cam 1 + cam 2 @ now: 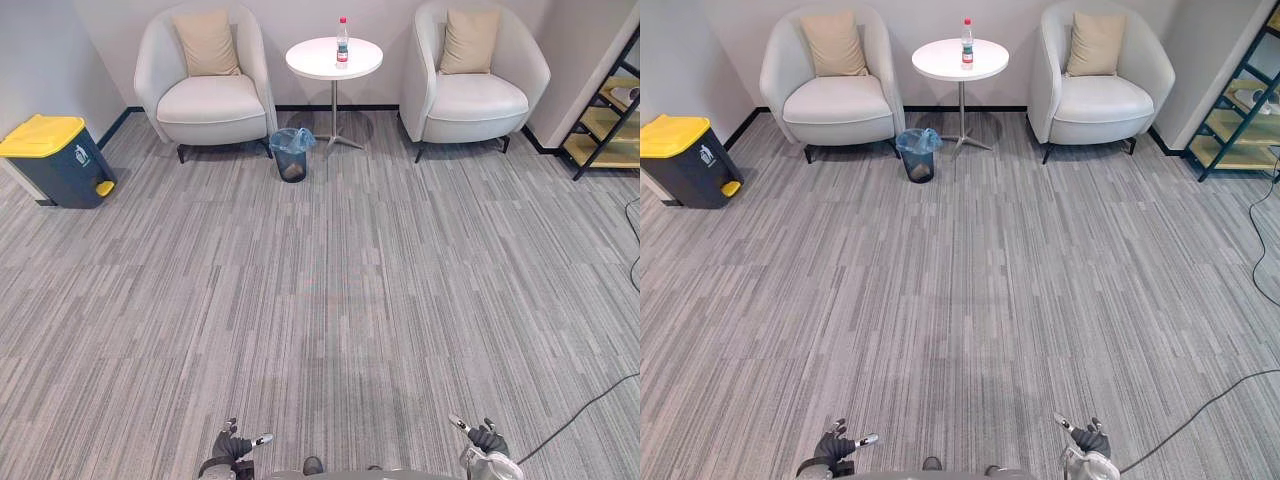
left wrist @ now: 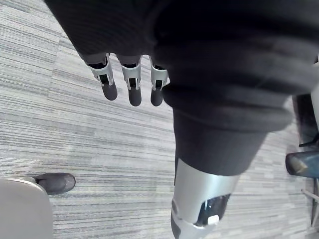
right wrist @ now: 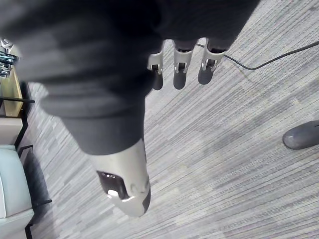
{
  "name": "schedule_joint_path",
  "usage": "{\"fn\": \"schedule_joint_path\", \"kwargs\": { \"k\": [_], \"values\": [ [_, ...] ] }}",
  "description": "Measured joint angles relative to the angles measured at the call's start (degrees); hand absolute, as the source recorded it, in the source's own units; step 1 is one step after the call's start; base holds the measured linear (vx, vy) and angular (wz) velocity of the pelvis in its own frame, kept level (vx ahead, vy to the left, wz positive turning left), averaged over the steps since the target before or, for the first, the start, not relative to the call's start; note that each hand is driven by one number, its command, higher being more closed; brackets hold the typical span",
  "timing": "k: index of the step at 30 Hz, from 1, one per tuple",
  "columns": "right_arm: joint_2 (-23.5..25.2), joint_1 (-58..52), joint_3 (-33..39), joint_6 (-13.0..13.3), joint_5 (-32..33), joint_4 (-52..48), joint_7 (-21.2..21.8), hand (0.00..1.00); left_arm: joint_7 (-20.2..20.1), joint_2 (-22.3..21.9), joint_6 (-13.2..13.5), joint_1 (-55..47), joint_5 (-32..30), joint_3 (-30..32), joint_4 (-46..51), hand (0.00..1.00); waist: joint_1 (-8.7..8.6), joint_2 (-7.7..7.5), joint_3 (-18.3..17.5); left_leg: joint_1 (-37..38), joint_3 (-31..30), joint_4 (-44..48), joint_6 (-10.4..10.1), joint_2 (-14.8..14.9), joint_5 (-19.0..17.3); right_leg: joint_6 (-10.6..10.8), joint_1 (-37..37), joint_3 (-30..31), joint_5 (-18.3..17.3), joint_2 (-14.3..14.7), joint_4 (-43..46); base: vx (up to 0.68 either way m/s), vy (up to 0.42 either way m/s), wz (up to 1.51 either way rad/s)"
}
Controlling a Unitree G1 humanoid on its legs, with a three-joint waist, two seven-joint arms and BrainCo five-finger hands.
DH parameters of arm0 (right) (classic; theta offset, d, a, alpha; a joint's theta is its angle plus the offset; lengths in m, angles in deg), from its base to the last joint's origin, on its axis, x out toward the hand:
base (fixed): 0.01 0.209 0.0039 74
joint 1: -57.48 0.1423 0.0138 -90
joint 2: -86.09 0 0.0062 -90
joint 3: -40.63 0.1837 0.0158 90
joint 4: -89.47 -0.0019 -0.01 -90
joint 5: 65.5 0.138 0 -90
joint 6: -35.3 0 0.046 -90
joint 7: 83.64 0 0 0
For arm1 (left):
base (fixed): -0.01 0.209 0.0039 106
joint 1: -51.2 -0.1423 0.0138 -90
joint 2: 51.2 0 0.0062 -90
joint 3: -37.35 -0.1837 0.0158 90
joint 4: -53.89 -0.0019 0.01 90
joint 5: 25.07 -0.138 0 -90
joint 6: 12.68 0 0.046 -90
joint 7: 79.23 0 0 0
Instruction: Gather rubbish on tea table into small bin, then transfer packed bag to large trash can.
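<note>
A plastic bottle (image 1: 343, 41) with a red cap stands on the round white tea table (image 1: 334, 58) at the far end of the room, between two armchairs. The small bin (image 1: 291, 153), lined with a blue bag, sits on the carpet left of the table's foot. The large dark trash can (image 1: 58, 160) with a yellow lid stands by the left wall. My left hand (image 1: 232, 446) and right hand (image 1: 482, 436) hang low at the near edge, far from all of these. Both hold nothing; the fingers (image 2: 130, 82) are straight, as are the right hand's fingers (image 3: 180, 67).
Two cream armchairs (image 1: 208, 82) (image 1: 476, 82) with beige cushions flank the table. A dark shelf (image 1: 606, 118) with yellow boards stands at the right wall. Grey striped carpet (image 1: 330, 300) stretches between me and the furniture.
</note>
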Motion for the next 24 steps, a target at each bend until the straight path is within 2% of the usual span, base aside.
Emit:
{"fn": "schedule_joint_path", "kwargs": {
  "k": [10, 24],
  "values": [
    [-0.05, 0.11, -2.18, -0.03, -1.14, 1.47, 0.08, 0.00, -0.07, 0.13, 0.01, 0.27, -0.09, -1.50, 0.00, 0.00, 0.00, -0.06, 0.02, -0.06, -0.25, 0.00, 0.26, -0.01, 0.16, -0.03, 0.01, -0.41, 0.01, 0.01, -0.11, 0.00, -0.010, 0.00],
    [-0.32, 0.15, -7.10, -0.03, -7.70, 1.43, 0.12, 0.00, -1.01, 1.30, 0.11, 0.87, -1.59, -4.92, 0.07, 0.00, -0.03, -0.66, 0.23, -0.18, -0.47, -0.04, 0.27, -0.06, 0.16, -0.15, -0.04, -0.66, 0.08, 0.03, -0.79, 0.00, -0.004, 0.00]
  ]
}}
